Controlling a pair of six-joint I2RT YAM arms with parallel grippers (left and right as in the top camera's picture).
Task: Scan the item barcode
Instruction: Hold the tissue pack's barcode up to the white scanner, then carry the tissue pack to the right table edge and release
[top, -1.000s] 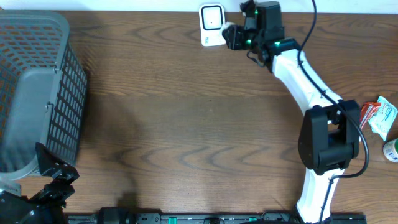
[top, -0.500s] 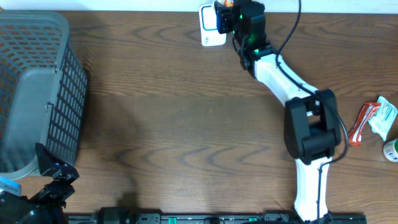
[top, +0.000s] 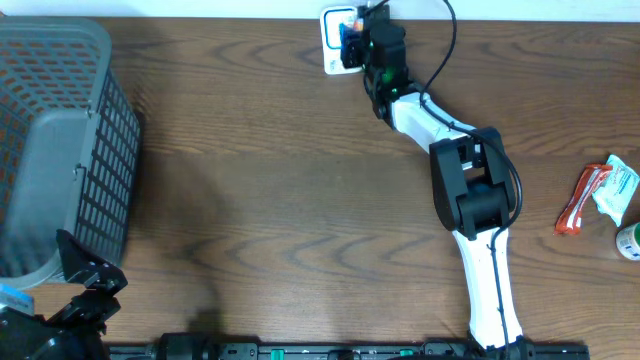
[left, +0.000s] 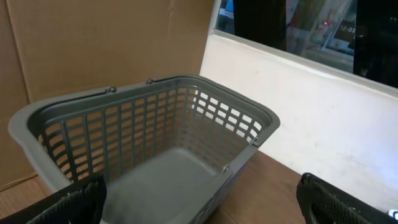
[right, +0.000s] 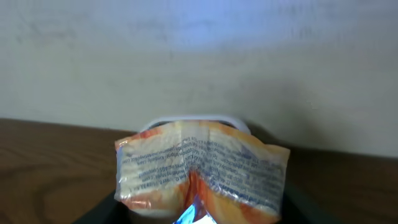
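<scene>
Brown wood table (top: 250, 200) first: at the near left the left gripper (top: 88, 280) waits wide open and empty by the grey basket (top: 115, 150). Far back, the right gripper (top: 352, 45) pinches the orange packet (right: 202, 165). It has just swung left, up to the white scanner (top: 330, 62), so the code can probably be read now.

**Where the cameras look**

Overhead looks straight down on the table (top: 300, 200). Left wrist, high at the near left corner, faces the basket (left: 205, 115), shared with overhead. Right wrist, at the far edge, faces the wall (right: 199, 50), close on a packet (right: 202, 165).
</scene>
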